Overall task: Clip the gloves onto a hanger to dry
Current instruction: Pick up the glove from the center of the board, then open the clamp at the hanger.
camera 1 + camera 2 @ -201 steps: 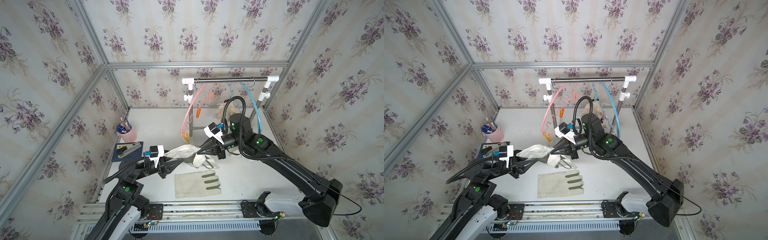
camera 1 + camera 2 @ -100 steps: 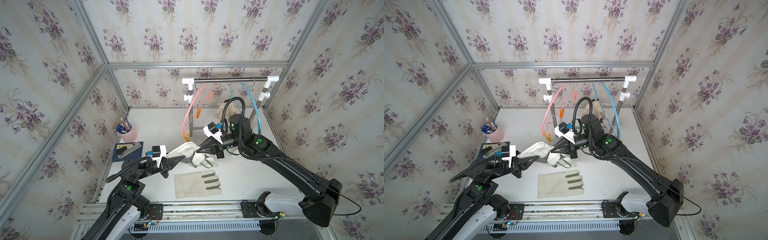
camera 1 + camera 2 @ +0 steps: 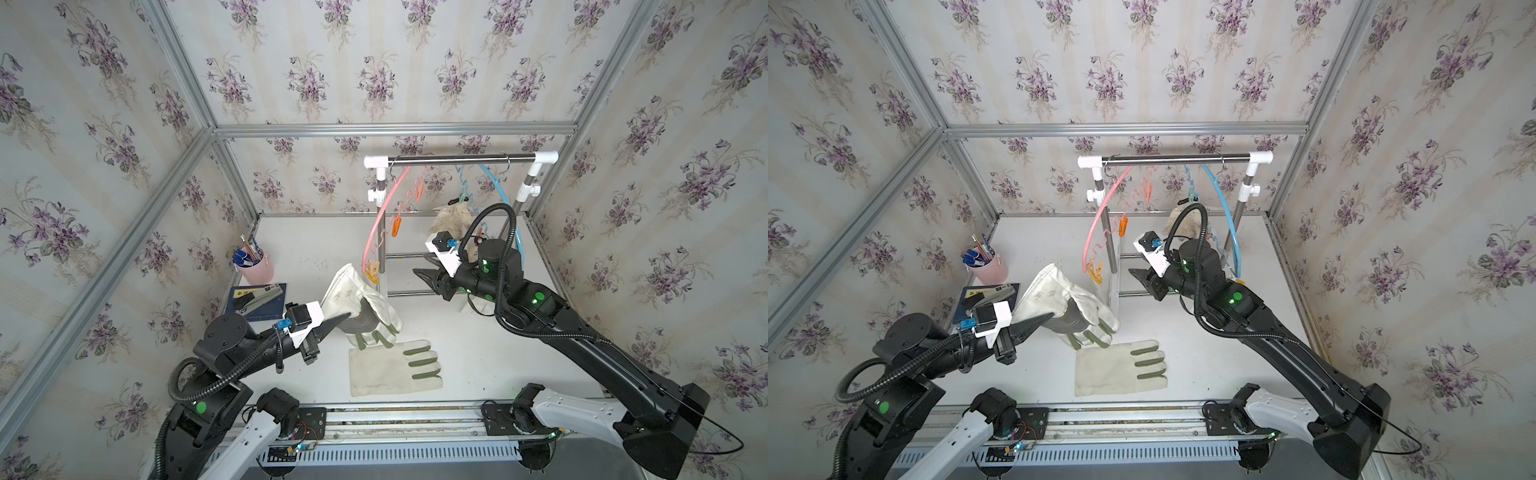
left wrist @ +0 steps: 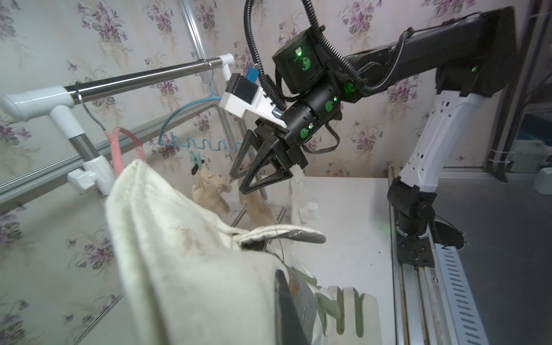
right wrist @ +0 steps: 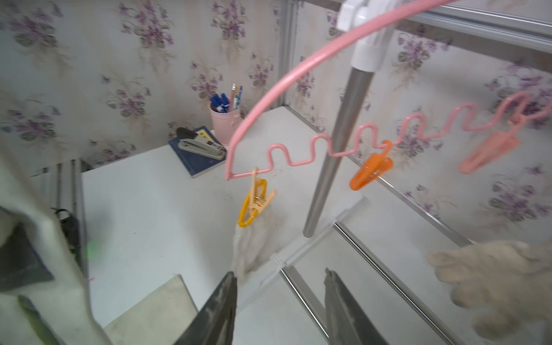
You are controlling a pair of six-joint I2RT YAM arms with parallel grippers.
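Handover's done: your right gripper (image 3: 417,273) has let go and pulled back, jaws apart, empty. Your left gripper (image 3: 345,319) now pinches the canvas glove (image 3: 353,291) alone, holding it up off the table (image 3: 316,249), cuff near the pink hanger (image 3: 374,232). Next job, probably: bring cuff to the free orange clip (image 3: 395,226).

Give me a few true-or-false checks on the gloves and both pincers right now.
1. The left pincer is shut on a canvas glove. True.
2. The right pincer grips that glove too. False: it is open, empty and apart from it.
3. A second canvas glove lies flat on the table. True.
4. A beige glove hangs from the pink hanger. False: it hangs from a clip on the blue hanger.
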